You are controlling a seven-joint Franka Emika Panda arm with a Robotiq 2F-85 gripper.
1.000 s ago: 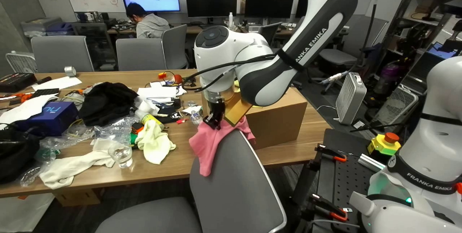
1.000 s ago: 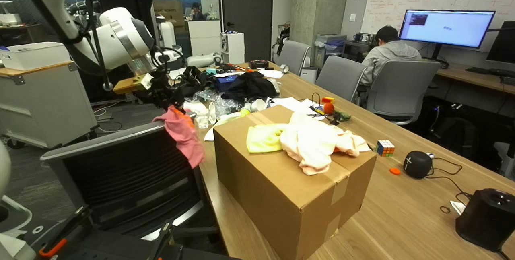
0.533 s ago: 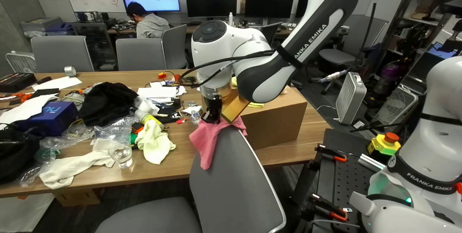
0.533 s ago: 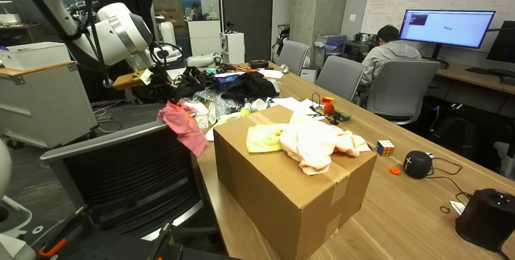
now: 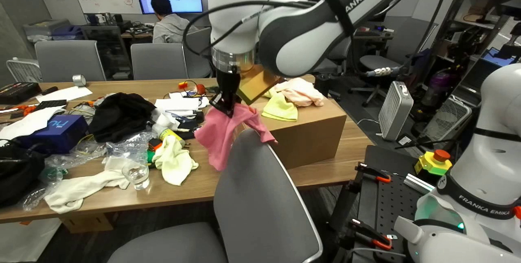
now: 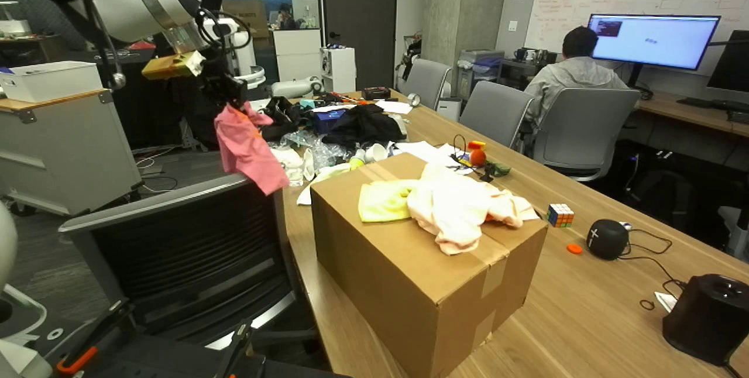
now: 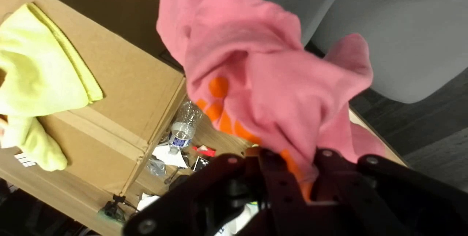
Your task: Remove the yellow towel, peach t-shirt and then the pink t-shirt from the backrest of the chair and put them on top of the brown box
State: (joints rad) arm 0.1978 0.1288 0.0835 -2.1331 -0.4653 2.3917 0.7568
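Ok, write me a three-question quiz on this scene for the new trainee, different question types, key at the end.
1. Fill in the blank: the print on the pink shirt is ____ in colour.
2. What lies on top of the cardboard box?
A the puzzle cube
B the yellow towel and the peach shirt
C the black cloth
3. True or false: the pink shirt lies on the cardboard box.

Key: 1 orange; 2 B; 3 false, the gripper holds it.
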